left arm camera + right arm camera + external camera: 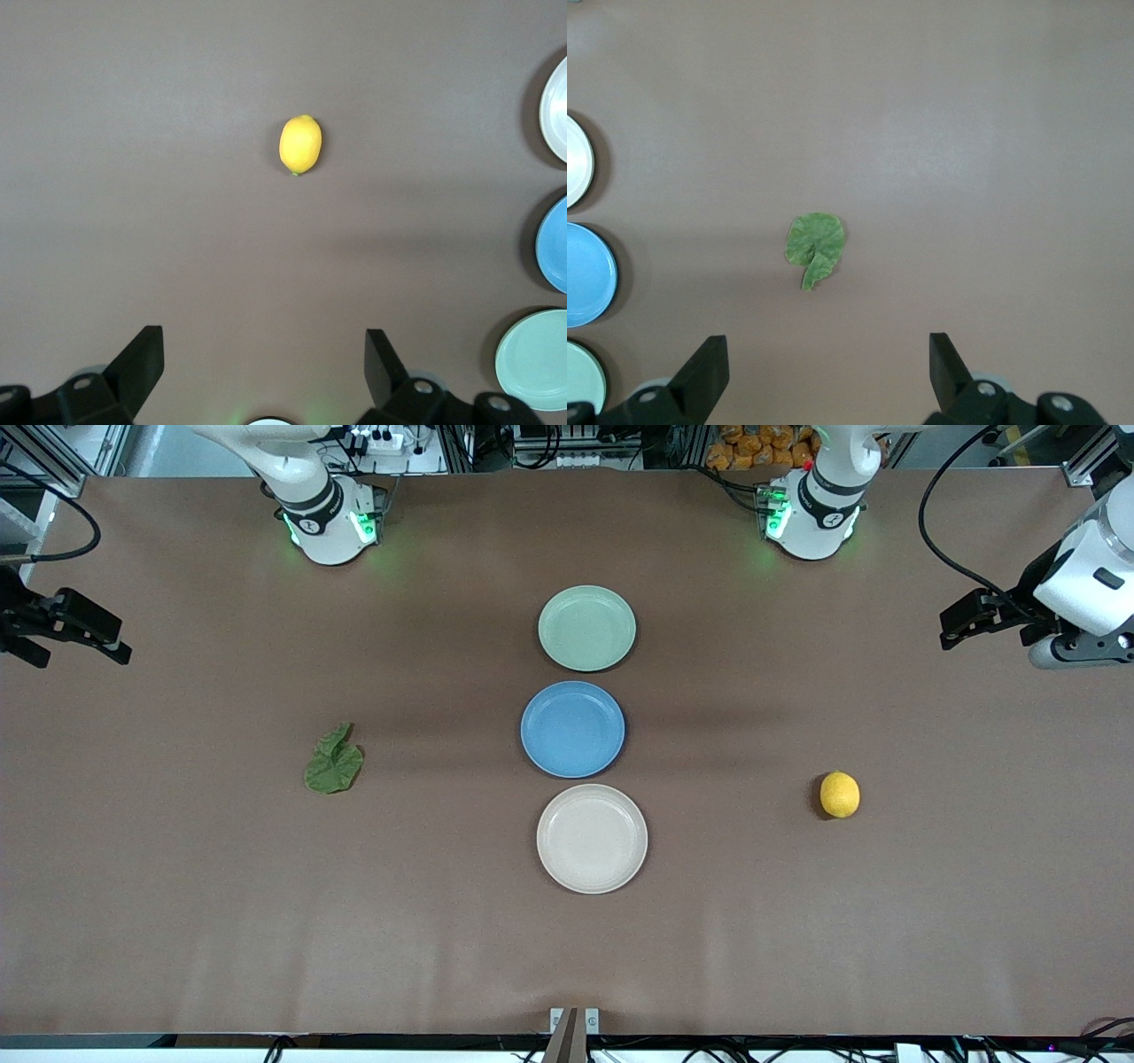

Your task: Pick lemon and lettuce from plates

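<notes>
Left gripper (261, 363) hangs spread wide, high over bare table at its own end, holding nothing; lemon (839, 794) lies on the cloth below and ahead of it, well apart from the cream plate (592, 839). Right gripper (827, 365) likewise spread and empty, lettuce (334, 761) flat on the table beneath its view. All three plates, mint plate (586, 628) and blue plate (572, 729) included, sit bare. As I read it, both items are already off; I'd simply keep both arms parked.
</notes>
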